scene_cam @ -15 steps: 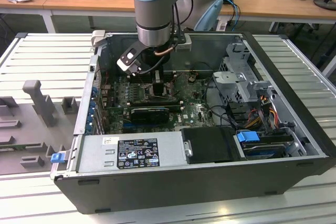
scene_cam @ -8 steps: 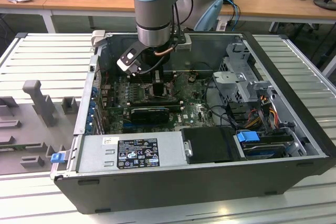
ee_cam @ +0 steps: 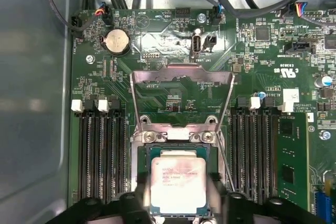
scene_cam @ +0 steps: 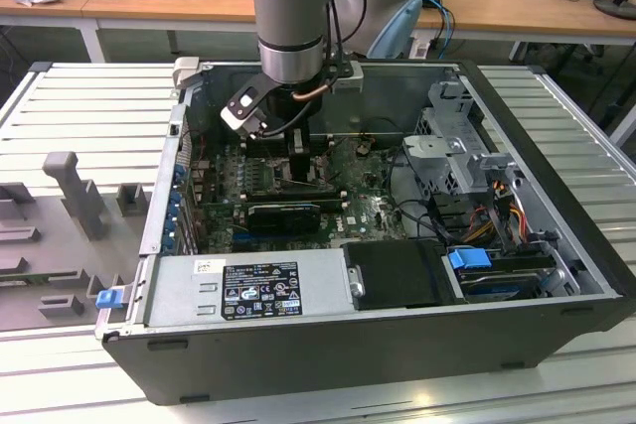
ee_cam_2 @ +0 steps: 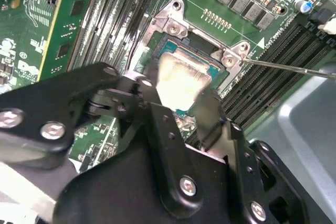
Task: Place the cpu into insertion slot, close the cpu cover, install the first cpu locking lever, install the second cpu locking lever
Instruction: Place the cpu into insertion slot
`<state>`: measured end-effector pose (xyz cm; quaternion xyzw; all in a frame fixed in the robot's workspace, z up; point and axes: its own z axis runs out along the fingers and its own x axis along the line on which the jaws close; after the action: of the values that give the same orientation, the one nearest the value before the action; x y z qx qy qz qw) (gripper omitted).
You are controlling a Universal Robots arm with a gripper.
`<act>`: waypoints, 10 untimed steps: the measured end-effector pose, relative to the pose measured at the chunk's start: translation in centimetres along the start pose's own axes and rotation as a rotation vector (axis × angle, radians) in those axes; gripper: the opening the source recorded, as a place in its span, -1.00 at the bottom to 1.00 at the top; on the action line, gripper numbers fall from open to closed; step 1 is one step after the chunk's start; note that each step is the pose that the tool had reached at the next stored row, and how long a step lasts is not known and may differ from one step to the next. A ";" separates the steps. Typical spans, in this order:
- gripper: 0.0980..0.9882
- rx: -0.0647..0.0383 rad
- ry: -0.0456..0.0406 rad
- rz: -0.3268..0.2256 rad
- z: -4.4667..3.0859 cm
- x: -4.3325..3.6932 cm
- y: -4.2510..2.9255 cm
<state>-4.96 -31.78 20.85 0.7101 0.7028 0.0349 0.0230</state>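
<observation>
The cpu (ee_cam: 178, 182) is a silvery square chip lying flat within the dark frame of the insertion slot (ee_cam: 143, 156) on the green motherboard. My gripper (ee_cam: 178, 203) reaches down over it, one finger beside each of two opposite edges, open around the chip. In the second wrist view the same cpu (ee_cam_2: 181, 77) sits between the fingertips (ee_cam_2: 148, 80) in the insertion slot (ee_cam_2: 164, 44). The cpu cover (ee_cam: 181, 76) stands swung open beyond the socket. A thin locking lever (ee_cam: 227, 163) is raised beside the slot. In the exterior view my gripper (scene_cam: 298, 161) is deep inside the computer case.
Long black memory slots (ee_cam: 100, 150) flank the socket on both sides. A coin battery (ee_cam: 117, 42) and black cables (ee_cam: 247, 9) lie beyond the cover. The case wall (ee_cam: 31, 103) is close by. A power supply (scene_cam: 248, 285) and drive cage (scene_cam: 457, 146) crowd the case.
</observation>
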 end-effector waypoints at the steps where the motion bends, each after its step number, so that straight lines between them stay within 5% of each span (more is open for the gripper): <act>1: -0.19 0.000 -0.0006 0.000 -0.09 0.00 0.01; 7: -0.98 0.000 -0.0022 0.000 -0.77 0.02 0.07; 10: -0.98 0.000 -0.0036 0.000 -0.96 0.01 0.07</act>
<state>-4.97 -31.79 21.81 0.7101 0.7028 0.0336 0.0243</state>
